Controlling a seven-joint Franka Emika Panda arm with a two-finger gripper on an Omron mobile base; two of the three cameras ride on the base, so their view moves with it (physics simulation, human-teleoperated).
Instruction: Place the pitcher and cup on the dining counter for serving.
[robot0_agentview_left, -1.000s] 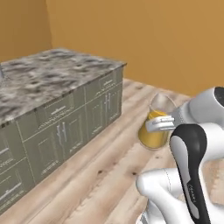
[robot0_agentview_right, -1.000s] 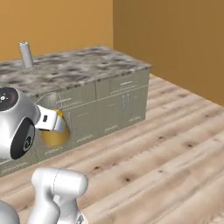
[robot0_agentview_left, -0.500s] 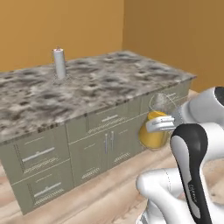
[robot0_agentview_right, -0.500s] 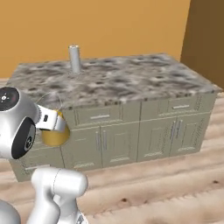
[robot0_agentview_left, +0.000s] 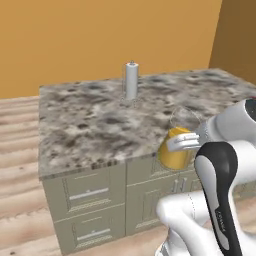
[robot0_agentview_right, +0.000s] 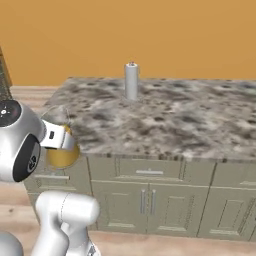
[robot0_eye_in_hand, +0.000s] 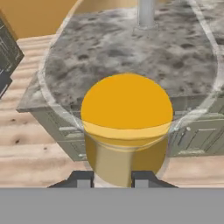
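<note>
pitcher (robot0_agentview_left: 176, 149) carried in gripper (robot0_eye_in_hand: 109, 177) at the near edge of dining counter (robot0_agentview_left: 100, 125)
grey cylinder (robot0_agentview_left: 131, 80) stands at 12 o'clock on the counter top; pitcher hangs in front of the cabinet fronts at 4 o'clock in left base view, clear of the top; finger tips (robot0_eye_in_hand: 81, 178) clamped on its handle.

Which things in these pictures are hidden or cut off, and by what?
- Pitcher: in the left base view the arm covers its right side; in the right base view the arm hides most of it.
- Tool: in the hand view the finger ends show in front of the pitcher, either side of its handle.
- Dining counter: the right end is cut by the picture edge.
</note>
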